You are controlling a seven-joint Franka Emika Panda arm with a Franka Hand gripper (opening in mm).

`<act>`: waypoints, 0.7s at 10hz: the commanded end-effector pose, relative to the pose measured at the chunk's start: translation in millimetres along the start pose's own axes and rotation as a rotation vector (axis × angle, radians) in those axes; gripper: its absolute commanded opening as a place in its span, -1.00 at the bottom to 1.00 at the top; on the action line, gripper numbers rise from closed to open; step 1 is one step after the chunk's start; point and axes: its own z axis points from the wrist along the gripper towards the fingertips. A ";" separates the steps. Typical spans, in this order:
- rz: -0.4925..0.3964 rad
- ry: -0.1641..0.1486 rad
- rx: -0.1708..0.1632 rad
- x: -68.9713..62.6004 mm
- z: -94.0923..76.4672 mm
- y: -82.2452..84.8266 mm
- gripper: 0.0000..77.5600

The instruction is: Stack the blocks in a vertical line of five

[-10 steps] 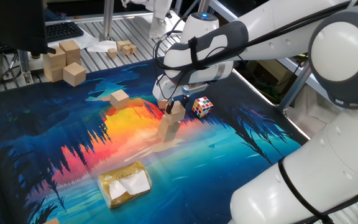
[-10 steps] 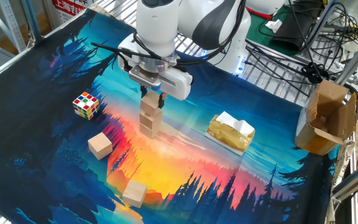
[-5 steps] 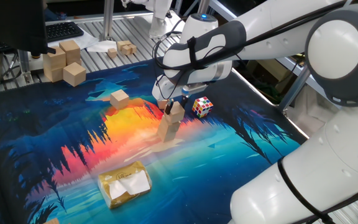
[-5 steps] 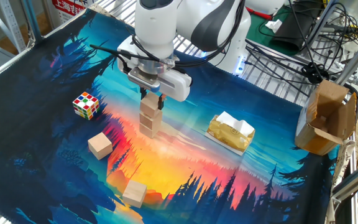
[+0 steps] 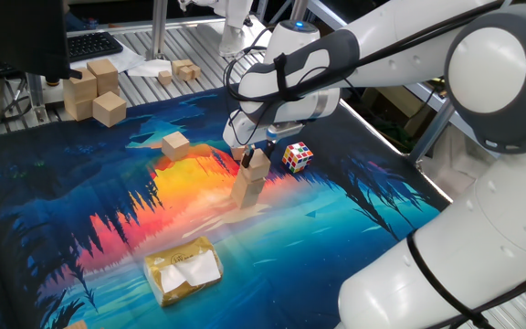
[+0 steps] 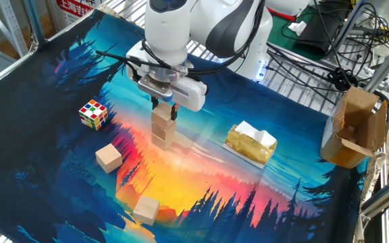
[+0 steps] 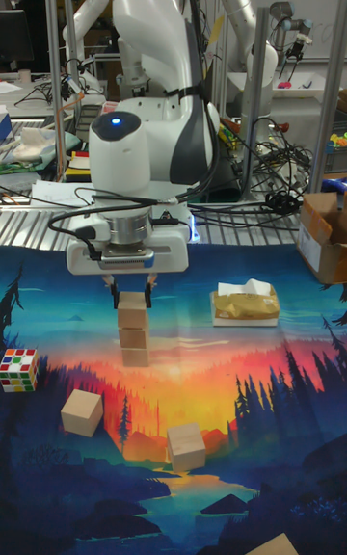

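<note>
Wooden three-block stack (image 7: 134, 330), top block (image 7: 132, 303) between fingers (image 7: 147, 291), grip or gap unclear, two blocks loose nearby

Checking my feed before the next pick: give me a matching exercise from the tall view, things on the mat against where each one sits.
Things:
1. stack of three small light-tan wooden cubes
2. multicoloured puzzle cube
3. gold packet with white tissue
4. two loose light-tan wooden cubes

Places:
A. at the picture's left edge
B. directly under the gripper
C. to the right of the stack
D. nearer the camera than the stack, apart from each other

Pairs: 1-B, 2-A, 3-C, 4-D
</note>
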 end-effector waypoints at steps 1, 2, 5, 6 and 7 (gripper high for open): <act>-0.001 0.001 -0.006 -1.8 -0.1 -1.4 -0.97; 0.000 0.003 -0.009 -1.6 0.0 -1.4 -0.97; -0.001 0.010 -0.010 -1.4 0.3 -1.5 -0.97; -0.001 0.011 -0.011 -1.2 0.5 -1.5 -0.97; -0.002 0.011 -0.011 -1.1 0.6 -1.4 -0.97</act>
